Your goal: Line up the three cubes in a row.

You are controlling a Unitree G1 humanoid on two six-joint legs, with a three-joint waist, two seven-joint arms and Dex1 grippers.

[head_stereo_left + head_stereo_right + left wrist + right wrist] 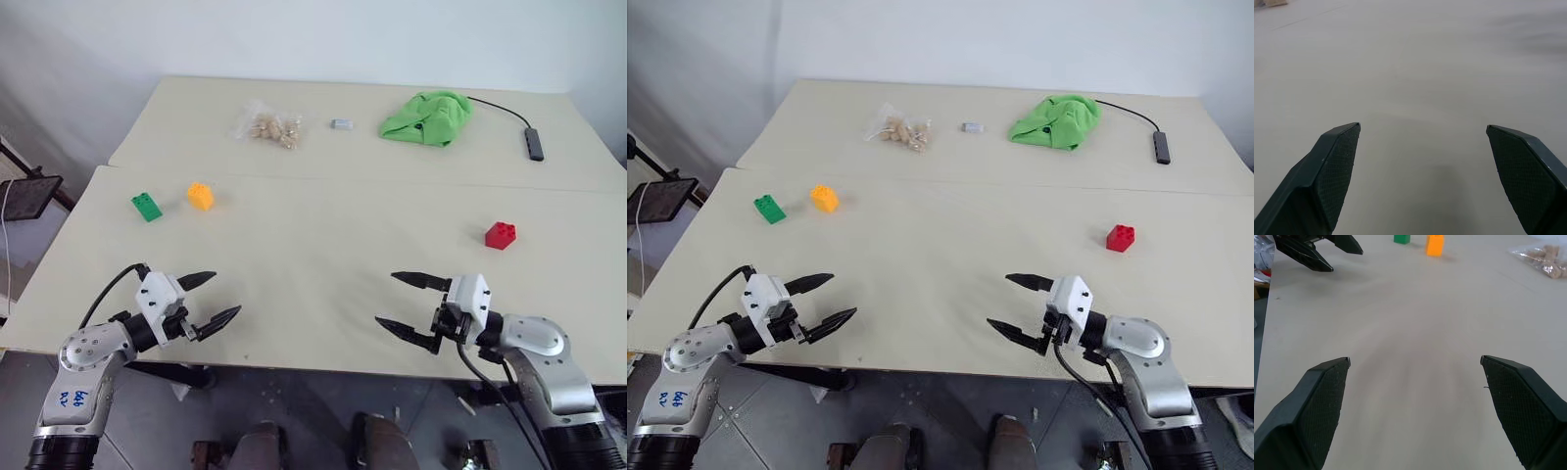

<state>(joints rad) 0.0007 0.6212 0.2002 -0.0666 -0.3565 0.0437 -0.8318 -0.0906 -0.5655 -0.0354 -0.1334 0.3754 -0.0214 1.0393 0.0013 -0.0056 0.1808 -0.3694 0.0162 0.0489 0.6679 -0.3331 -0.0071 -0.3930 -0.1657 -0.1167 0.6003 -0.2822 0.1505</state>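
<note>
The green cube (147, 206) and the orange-yellow cube (200, 196) sit close together on the left of the near table. The red cube (501, 235) lies alone on the right. My left gripper (209, 299) hovers open over the table's front edge, well in front of the green and orange-yellow cubes, with nothing between its fingers. My right gripper (400, 301) is open and empty too, low at the front right, nearer than the red cube. The right wrist view shows the green cube (1402, 239), the orange-yellow cube (1435, 245) and the left gripper (1334, 252) far off.
On the far table lie a clear bag of small pieces (267, 125), a small grey block (341, 124), a green cloth (427, 118) and a dark adapter with its cable (533, 143). A seam (323, 178) runs between the two tables. A dark stand (27, 196) is off the left edge.
</note>
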